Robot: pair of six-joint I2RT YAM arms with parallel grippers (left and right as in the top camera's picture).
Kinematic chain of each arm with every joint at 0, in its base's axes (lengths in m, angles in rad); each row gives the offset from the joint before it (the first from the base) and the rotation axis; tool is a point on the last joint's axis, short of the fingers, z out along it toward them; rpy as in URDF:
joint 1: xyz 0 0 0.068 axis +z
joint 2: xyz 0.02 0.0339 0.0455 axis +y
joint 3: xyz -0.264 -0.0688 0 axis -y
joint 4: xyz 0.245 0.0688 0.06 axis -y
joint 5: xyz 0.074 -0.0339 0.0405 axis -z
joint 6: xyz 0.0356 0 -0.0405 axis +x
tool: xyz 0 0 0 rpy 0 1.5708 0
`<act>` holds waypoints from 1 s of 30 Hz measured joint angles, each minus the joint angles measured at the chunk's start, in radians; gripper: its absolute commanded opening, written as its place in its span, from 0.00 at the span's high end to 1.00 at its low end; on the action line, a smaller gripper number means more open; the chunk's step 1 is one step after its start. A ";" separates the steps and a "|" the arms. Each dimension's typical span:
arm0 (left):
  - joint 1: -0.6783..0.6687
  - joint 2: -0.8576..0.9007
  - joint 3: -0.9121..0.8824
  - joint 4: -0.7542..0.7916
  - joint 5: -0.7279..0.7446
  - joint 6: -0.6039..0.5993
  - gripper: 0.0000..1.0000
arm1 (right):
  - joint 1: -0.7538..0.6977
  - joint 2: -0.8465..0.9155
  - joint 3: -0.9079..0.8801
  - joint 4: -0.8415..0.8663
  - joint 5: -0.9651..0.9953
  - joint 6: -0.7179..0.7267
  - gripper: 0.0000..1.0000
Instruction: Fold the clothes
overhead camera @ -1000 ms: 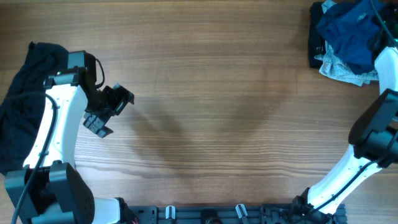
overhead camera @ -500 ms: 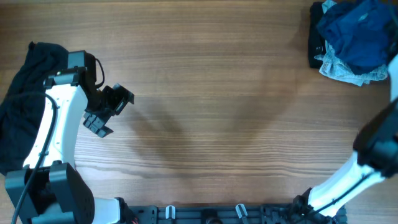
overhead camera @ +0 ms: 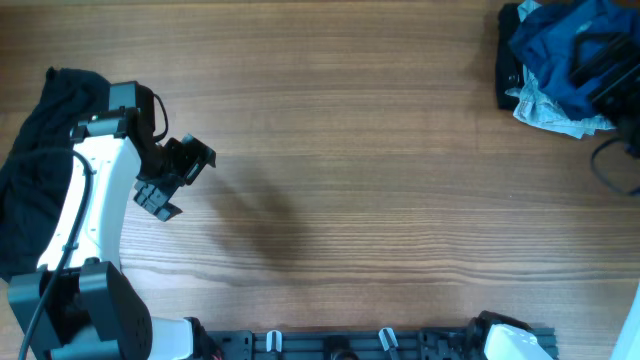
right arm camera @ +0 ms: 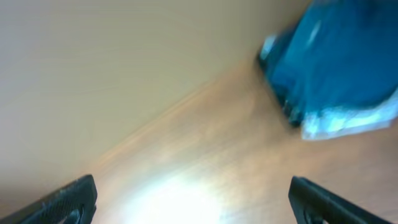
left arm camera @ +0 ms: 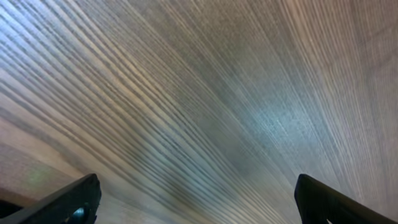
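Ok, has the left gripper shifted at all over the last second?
No. In the overhead view the left gripper stands open at the same spot beside the black garment, just as before.

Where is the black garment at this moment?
Overhead view: the black garment lies at the table's left edge, partly under the left arm, far from the blue heap in the far right corner.

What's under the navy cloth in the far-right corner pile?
Pale denim-like fabric sticks out below the navy cloth, and a black piece shows along its left side. Whatever lies beneath the cloth's middle is covered.
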 measured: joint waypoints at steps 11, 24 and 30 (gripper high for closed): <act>0.000 0.000 0.000 0.001 0.000 0.000 0.00 | 0.042 -0.003 -0.003 -0.515 -0.108 0.027 0.00; 0.000 0.000 0.000 0.000 -0.001 0.000 0.00 | 0.042 -0.374 -0.125 -0.214 0.020 -0.103 0.00; 0.000 0.000 0.000 0.002 0.000 0.000 0.00 | 0.073 -0.706 -0.722 0.289 0.031 -0.124 0.00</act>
